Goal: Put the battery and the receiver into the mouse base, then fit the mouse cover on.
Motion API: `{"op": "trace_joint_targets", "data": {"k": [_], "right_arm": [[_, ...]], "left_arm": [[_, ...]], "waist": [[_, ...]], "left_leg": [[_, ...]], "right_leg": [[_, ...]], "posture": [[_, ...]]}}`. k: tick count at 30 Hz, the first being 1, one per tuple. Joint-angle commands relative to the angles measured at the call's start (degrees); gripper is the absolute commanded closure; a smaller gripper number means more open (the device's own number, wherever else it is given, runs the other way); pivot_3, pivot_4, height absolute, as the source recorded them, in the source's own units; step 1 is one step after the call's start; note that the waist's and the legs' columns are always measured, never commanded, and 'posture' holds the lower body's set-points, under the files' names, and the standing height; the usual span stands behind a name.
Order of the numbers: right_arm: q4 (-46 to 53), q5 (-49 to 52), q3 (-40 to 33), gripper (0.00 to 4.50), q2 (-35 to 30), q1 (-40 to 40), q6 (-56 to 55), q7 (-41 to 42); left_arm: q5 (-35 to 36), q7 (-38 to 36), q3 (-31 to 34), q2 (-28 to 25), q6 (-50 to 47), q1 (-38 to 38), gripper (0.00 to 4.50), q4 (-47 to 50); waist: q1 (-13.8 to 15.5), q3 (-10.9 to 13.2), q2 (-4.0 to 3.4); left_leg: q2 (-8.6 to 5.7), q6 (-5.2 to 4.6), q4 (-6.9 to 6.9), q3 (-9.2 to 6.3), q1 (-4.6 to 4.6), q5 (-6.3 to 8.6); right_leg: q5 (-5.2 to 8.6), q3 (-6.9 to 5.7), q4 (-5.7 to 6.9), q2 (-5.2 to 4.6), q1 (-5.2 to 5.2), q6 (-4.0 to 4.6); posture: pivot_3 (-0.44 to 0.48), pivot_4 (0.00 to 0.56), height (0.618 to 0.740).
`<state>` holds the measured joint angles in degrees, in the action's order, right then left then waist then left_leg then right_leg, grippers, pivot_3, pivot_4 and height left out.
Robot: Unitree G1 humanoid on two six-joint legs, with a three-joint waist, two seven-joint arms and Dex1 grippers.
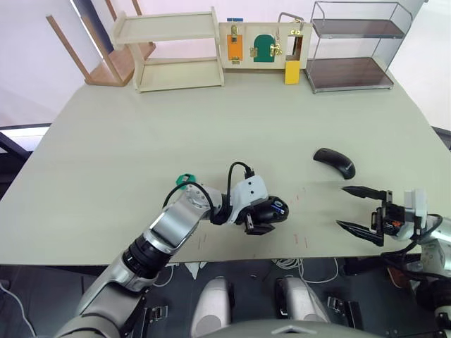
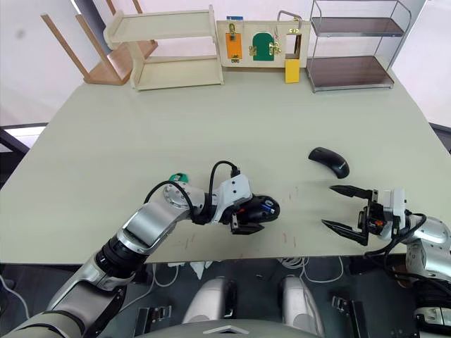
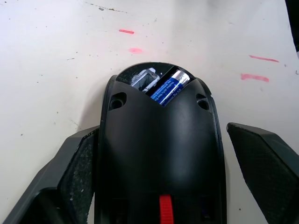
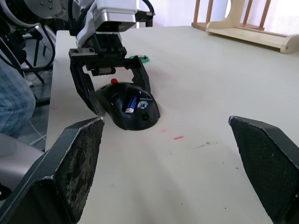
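pale green tabletop, shelves and a latch board along the far edge, faint red marks near the front.

left gripper (image 1: 262,220) — fingers (image 3: 77,175) apart, straddling the mouse base (image 3: 159,154); one finger looks close against its flank, the other stands clear of it with table showing between, so not clamped. base sits flat near the front edge.

battery (image 3: 167,87) lies in its bay at the open end of the base, blue side up, looks seated. beside it a pale grey slot (image 3: 144,79) with something light in it — cannot tell whether that is the receiver; no dongle seen loose on the table.

right gripper (image 1: 363,209) — fingers wide apart, empty, hovering well above the table to the right of the base. mouse cover (image 1: 335,162) lies further back on the table, near that gripper, well apart from the base.

small green disc (image 1: 184,179) behind the left forearm, untouched.

judgement: battery step done, receiver probably in, cover step pending. next move calls for the right gripper to reach back, take the cover by its edges, and line it over the base while the left steadies it.
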<state>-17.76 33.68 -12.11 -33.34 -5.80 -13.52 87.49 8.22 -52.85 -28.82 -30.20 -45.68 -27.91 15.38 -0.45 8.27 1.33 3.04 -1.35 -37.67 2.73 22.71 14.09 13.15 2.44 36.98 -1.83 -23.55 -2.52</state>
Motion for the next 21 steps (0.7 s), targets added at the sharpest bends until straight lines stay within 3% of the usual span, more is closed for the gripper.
{"op": "trace_joint_targets", "data": {"k": [1,21], "right_arm": [[-1.13,0.44,-1.57,0.0,-0.29,-0.08,-2.19,1.65],[-1.53,-0.05,-0.78,0.0,0.2,0.97,-2.66,2.25]], "left_arm": [[0.26,-0.33,-0.3,-0.06,-0.06,-0.08,0.07,0.14],[1.08,-0.6,2.42,-2.36,1.43,-2.4,0.07,6.16]], "waist": [[-0.01,0.0,0.0],[-0.17,0.12,-0.1]], "left_leg": [[0.0,0.0,0.0,0.01,0.0,0.0],[0.0,0.0,0.0,0.01,0.03,0.0]], "right_leg": [[-0.01,0.01,0.0,-0.01,0.0,0.01],[-0.02,0.01,0.02,0.01,-0.01,0.04]], "posture": [[0.0,0.15,0.74],[0.0,0.15,0.74]]}}
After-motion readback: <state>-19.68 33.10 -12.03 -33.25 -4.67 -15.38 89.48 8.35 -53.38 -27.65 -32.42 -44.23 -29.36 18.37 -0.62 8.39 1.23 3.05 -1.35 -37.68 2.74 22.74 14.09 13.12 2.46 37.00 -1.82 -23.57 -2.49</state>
